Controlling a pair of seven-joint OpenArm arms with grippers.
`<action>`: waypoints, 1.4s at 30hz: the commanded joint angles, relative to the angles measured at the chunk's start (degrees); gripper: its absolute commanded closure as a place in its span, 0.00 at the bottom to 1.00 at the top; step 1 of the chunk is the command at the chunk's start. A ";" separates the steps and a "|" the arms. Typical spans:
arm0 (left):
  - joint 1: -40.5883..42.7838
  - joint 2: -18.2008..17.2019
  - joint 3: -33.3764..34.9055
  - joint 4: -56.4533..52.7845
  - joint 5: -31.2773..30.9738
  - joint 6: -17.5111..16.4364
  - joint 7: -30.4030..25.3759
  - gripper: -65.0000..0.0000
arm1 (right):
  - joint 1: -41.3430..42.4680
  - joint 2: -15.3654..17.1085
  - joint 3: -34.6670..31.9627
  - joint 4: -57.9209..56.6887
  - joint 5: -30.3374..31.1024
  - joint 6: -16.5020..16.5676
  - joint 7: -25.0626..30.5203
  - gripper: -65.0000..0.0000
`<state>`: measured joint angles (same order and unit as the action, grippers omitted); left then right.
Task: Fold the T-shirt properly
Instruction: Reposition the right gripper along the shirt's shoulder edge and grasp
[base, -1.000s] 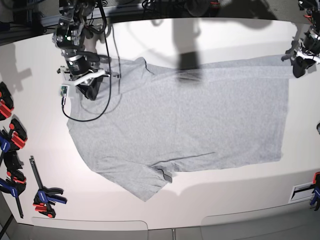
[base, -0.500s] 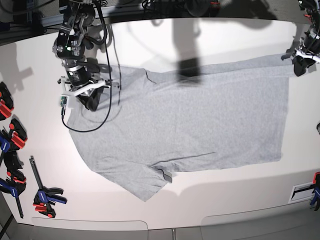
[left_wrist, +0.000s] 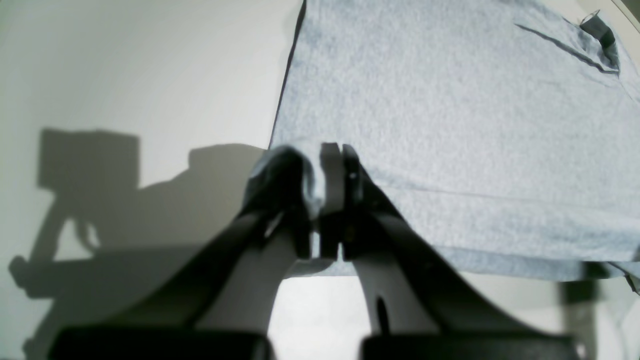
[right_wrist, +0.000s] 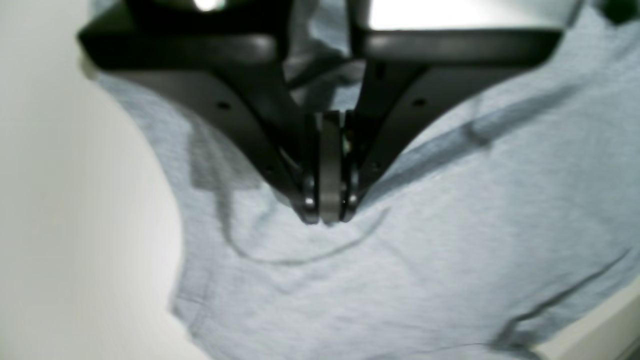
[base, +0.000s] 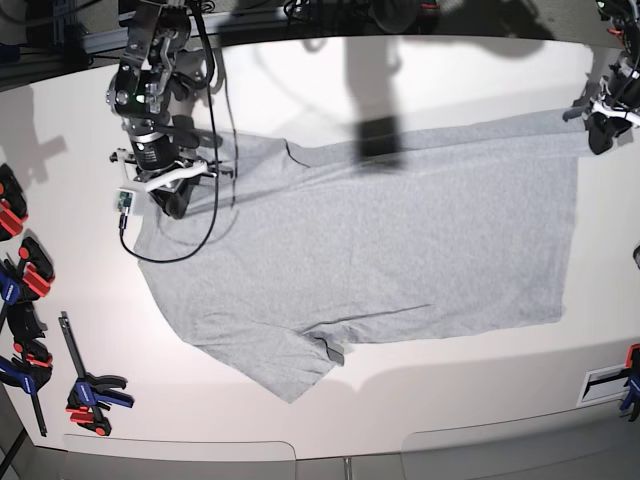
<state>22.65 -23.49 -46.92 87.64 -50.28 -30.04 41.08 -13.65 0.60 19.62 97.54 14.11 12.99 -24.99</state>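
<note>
the t-shirt (base: 370, 240) lies spread flat across the white worktop (base: 450, 80). the left claw (base: 603, 128) reaches low at the far hem corner, clamped on that cloth, while the right claw (base: 172, 200) angles down at the shoulder end, pinched shut on a fold of fabric.

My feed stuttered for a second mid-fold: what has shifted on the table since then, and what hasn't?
The right gripper, shut on the shoulder end of the light heather-grey cotton T-shirt, shifted only slightly toward the table's near edge in the base view; the collar stayed where it was. The left gripper stayed put, shut on the hem corner. The near sleeve, the red-and-blue clamps and the white table look unchanged.
</note>
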 joint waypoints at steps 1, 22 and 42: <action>-0.11 -1.36 -0.48 0.85 -0.70 0.07 -1.75 1.00 | 0.63 0.20 0.24 1.07 -0.50 -1.55 1.84 1.00; -5.27 -5.14 11.65 0.85 8.15 4.11 -3.76 1.00 | 1.49 0.35 -6.16 1.07 -4.72 -1.46 1.90 1.00; -6.78 -5.75 12.48 0.85 11.69 5.44 -6.56 1.00 | 2.38 2.21 -5.81 1.07 -5.18 -1.49 2.64 1.00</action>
<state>16.19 -27.68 -34.06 87.61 -37.87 -24.43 35.97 -11.92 2.57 13.65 97.54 8.78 11.53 -24.40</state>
